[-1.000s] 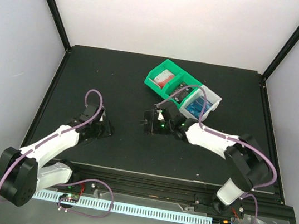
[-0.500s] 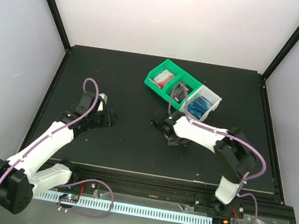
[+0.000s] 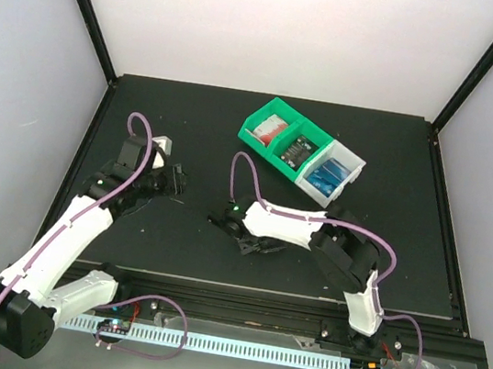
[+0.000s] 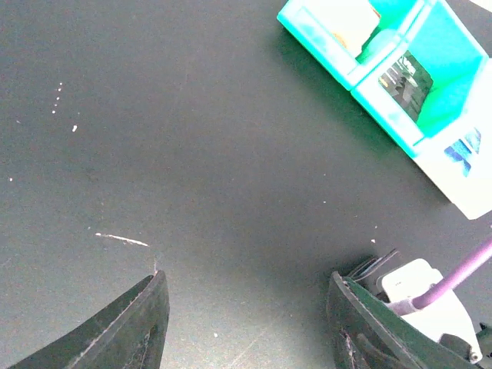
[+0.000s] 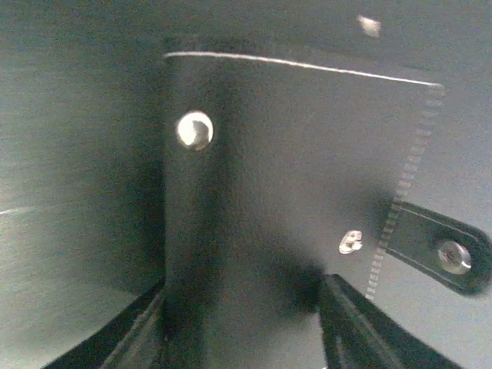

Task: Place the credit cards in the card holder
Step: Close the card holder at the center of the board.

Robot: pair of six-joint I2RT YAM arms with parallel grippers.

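Right gripper (image 5: 244,290): jaws parted, one finger at each lower corner of the wrist frame, poised directly over the card holder (image 5: 292,192); whether the pads touch it cannot be told. Card holder: black, lying flat and filling most of the right wrist frame. It has a round metal snap stud (image 5: 194,129) at the upper left of its face, a snap tab (image 5: 434,250) projecting at the right edge, and a line of stitching down the right side. In the overhead frame this gripper (image 3: 227,222) sits at lower centre, and the holder beneath it is hard to separate from the black table (image 3: 173,118). Left gripper (image 4: 246,280): jaws wide apart, nothing between them but bare table; left of centre in the overhead frame, well apart from the other gripper. Credit cards: all in the bins at upper centre-right of the overhead frame. The red-and-white cards (image 3: 268,130) lie in the left compartment of the green bin (image 3: 285,110), the black printed cards (image 3: 302,151) in its right compartment, and the blue cards (image 3: 327,173) in the adjoining white bin (image 3: 357,161). Bins: touching, in a diagonal row, well apart from the card holder.
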